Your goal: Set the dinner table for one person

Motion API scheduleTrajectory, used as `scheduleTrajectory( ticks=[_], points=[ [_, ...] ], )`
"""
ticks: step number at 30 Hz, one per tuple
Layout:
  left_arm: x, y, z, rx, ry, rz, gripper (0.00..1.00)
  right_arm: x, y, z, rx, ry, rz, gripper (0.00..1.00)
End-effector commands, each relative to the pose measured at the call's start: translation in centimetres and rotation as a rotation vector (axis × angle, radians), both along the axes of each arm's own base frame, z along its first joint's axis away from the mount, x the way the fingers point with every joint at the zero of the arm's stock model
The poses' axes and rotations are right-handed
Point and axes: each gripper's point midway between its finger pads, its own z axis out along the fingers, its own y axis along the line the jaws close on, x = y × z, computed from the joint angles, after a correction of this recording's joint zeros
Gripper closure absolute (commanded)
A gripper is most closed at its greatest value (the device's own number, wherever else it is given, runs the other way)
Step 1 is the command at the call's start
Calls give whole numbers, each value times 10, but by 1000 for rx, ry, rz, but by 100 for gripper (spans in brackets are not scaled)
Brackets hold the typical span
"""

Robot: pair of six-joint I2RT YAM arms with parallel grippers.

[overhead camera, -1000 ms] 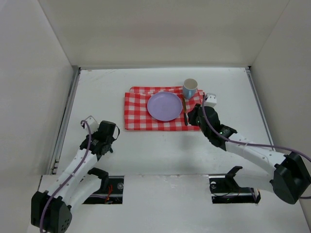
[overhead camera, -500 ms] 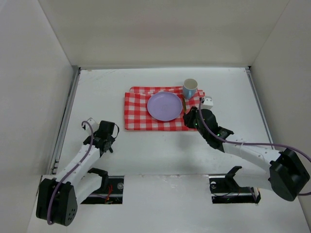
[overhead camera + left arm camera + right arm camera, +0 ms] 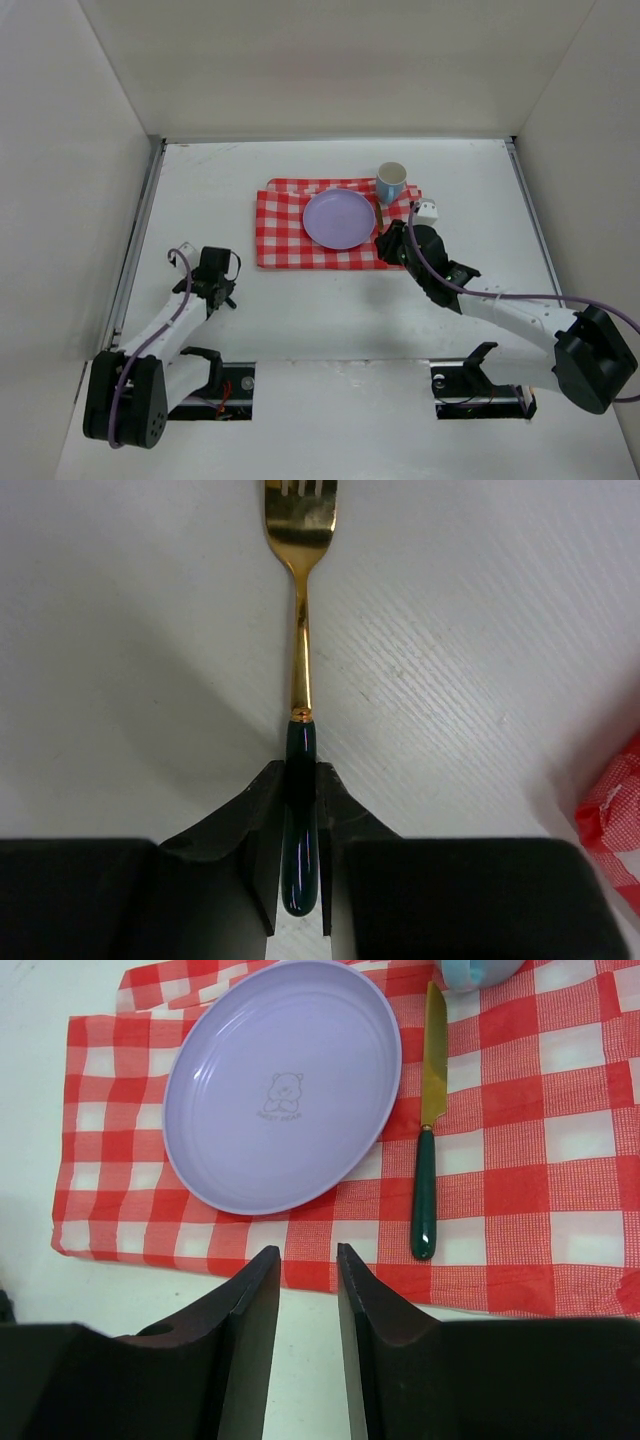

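On the white dinner table (image 3: 330,310) lies a red-and-white checkered cloth (image 3: 285,235) bearing a lilac plate (image 3: 340,218), with a light blue cup (image 3: 391,182) at its far right. A gold knife (image 3: 426,1175) with a green handle lies on the cloth just right of the plate (image 3: 283,1085). My right gripper (image 3: 308,1255) hovers open and empty over the cloth's near edge, left of the knife handle. My left gripper (image 3: 300,770) is shut on the dark green handle of a gold fork (image 3: 301,650) resting on the table at the near left; the tines point away.
Thin metal rails (image 3: 138,240) run along the table's side edges, and white walls enclose it. A corner of the cloth (image 3: 615,820) shows at the right of the left wrist view. Both arm bases sit at the near edge.
My left gripper has closed onto the fork handle. My right gripper has opened wider and drawn back toward the near edge of the cloth, leaving the knife beside the plate.
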Motion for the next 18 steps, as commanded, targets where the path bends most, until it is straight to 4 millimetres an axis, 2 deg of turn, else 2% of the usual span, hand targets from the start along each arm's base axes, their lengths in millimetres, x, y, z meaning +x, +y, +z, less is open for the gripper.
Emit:
scheduleTrajectory(
  ticks=[1, 3, 6, 9, 13, 15, 18],
  points=[
    [-6, -10, 1, -25, 10, -78, 96, 9, 1, 19, 41, -60, -15, 65],
    [3, -14, 21, -24, -62, -105, 97, 10, 0, 17, 39, -59, -19, 64],
    [25, -27, 62, -23, -164, -159, 98, 12, -3, 14, 37, -55, -32, 64],
    [45, -54, 89, -3, -208, -268, 98, 14, -5, 12, 38, -50, -42, 64],
    [75, -105, 109, 68, -219, -469, 98, 16, -10, 11, 43, -51, -57, 61],
    [92, -133, 111, 107, -218, -564, 97, 17, -14, 9, 40, -51, -70, 57],
    [111, -160, 106, 124, -193, -649, 97, 19, -20, 9, 39, -54, -92, 55]
  ],
)
